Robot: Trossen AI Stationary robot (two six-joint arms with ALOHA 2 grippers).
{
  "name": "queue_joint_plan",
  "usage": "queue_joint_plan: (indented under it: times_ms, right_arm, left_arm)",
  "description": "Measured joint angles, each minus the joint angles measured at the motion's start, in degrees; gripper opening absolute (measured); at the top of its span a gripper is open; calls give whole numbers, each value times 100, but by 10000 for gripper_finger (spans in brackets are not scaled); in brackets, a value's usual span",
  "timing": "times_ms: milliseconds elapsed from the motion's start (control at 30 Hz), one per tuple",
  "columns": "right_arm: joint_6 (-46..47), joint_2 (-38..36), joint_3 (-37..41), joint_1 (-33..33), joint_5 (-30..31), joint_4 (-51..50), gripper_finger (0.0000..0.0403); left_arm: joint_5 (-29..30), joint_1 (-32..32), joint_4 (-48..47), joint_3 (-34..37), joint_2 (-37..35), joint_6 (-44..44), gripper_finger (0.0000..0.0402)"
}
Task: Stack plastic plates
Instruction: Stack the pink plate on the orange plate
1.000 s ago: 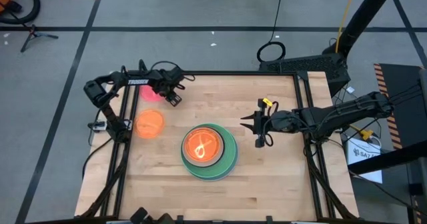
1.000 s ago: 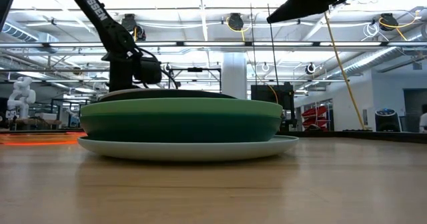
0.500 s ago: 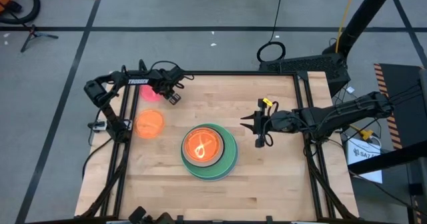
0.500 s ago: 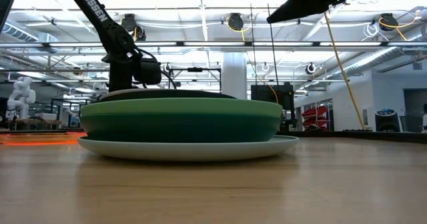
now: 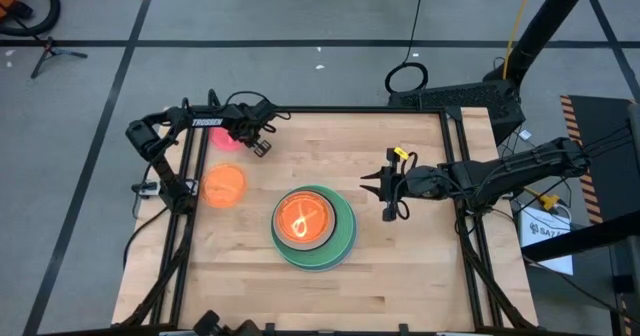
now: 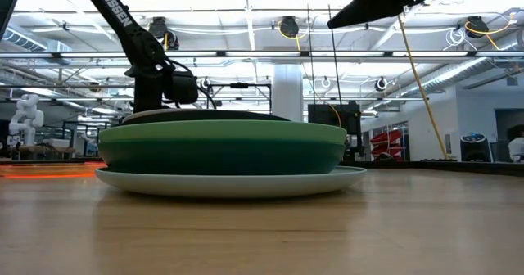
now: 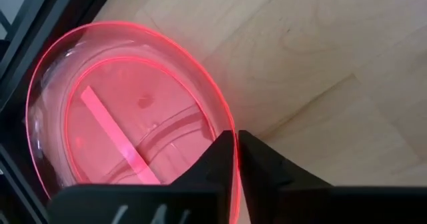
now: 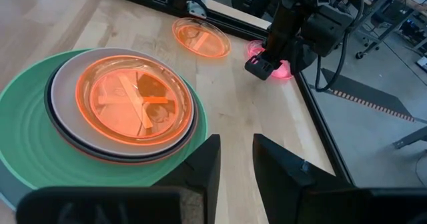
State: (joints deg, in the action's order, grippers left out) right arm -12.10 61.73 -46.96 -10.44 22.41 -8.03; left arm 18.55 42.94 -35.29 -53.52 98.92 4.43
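Between the nearly closed fingers of the left gripper (image 7: 235, 159) sits the pink plate's (image 7: 113, 127) near rim, pinched there, far from the right gripper (image 5: 372, 192), which hangs empty and slightly parted.

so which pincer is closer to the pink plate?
Left. The left pincer is clamped on the rim of the pink plate at the table's far left corner; the right pincer hovers open right of the stack.

Bright overhead ceiling lights (image 6: 288, 25); glare in low view; soft shadows.
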Motion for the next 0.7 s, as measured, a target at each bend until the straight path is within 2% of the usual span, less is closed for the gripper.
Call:
queue_joint_plan:
  times_ms: [133,400,567,700]
  right_arm:
    - [-18,0,0,1,1,0,81]
    - [-35,0,0,0,2,0,81]
    - [-54,0,0,0,0,0,81]
    - [-81,0,0,0,2,2,81]
  left_arm:
    - [2,-132,-48,0,-1,41,8]
    - [74,-552,-510,-28,-123,163,6]
    - [126,-1000,-974,-74,-656,334,5]
    - [-27,-1637,-1430,-117,-1367,442,4]
